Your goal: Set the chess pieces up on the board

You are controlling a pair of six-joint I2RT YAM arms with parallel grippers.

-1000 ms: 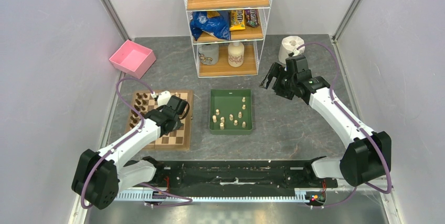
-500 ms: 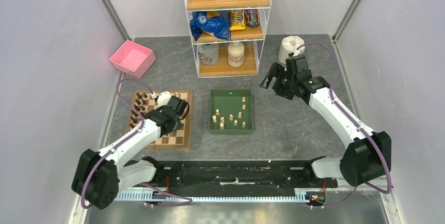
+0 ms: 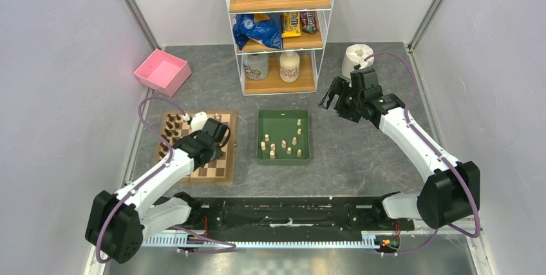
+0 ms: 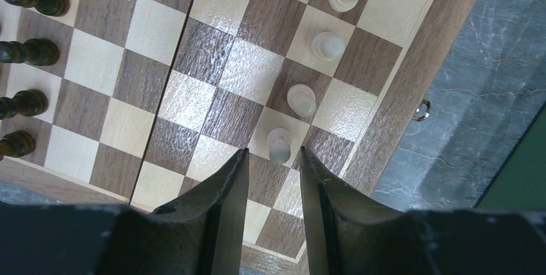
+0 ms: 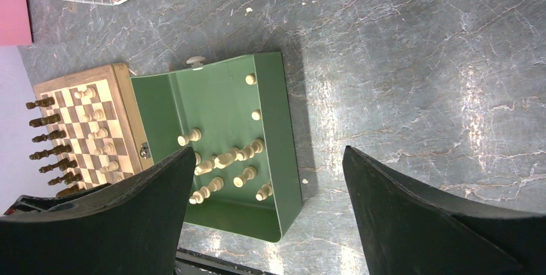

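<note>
On the square checkered wooden board (image 4: 212, 101), my left gripper (image 4: 273, 162) stands parted and empty beside a light, tippy cream wooden pawn (image 4: 280, 143), best pinched at its waist, my right gripper (image 5: 269, 152) wide open.

Bright, even overhead light fills the top view, with soft shadows. In the left wrist view a sheen glares off the board (image 4: 212, 82), and the near fingers (image 4: 222, 223) look dark and soft. In the right wrist view pale glare streaks the tabletop (image 5: 418, 62), and the green tray (image 5: 283, 127) casts a shadow beside itself.

Left claw (image 4: 273, 154) narrowly parted, pointing down; right claw (image 5: 268, 152) spread wide, raised.
</note>
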